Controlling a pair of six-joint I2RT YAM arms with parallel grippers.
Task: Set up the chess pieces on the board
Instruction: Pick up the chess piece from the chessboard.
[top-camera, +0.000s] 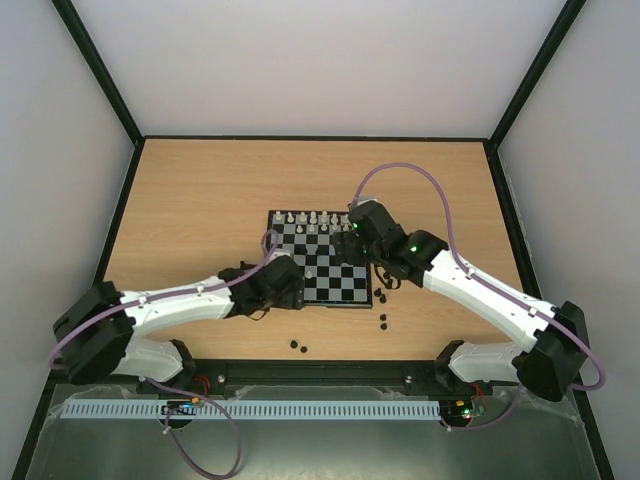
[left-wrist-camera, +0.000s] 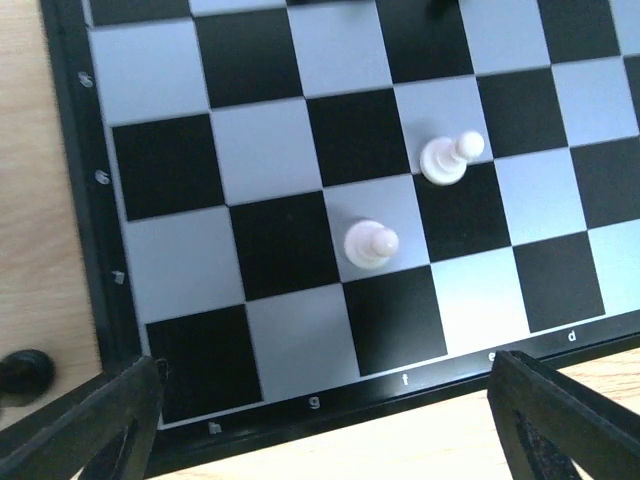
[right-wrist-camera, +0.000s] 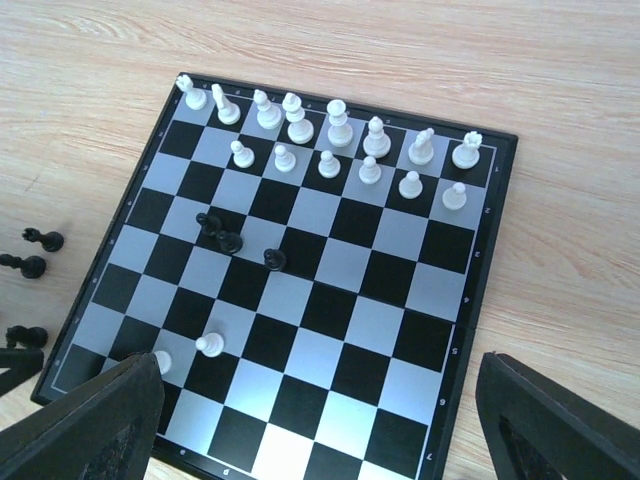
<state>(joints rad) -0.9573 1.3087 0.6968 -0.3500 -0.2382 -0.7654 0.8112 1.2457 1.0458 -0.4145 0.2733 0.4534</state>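
Observation:
The board (top-camera: 345, 287) lies mid-table. White chess pieces (right-wrist-camera: 330, 135) stand in two rows along its far edge in the right wrist view. Three black pieces (right-wrist-camera: 230, 241) sit mid-board, and two white pawns (right-wrist-camera: 210, 345) stand near the left finger. My right gripper (right-wrist-camera: 320, 430) hovers open above the board's right side, holding nothing. In the left wrist view the same two white pawns (left-wrist-camera: 370, 243) stand on light squares. The left gripper (left-wrist-camera: 330, 425) is open over the board's lettered edge (left-wrist-camera: 405, 380), with nothing between its fingers (left-wrist-camera: 90, 430).
Loose black pieces lie on the wood off the board: a few (top-camera: 383, 322) by its near right corner, two (top-camera: 297, 346) in front of it. Both arms reach over the board (top-camera: 290, 285) from either side. Another black piece (left-wrist-camera: 25, 372) lies beside the board's border.

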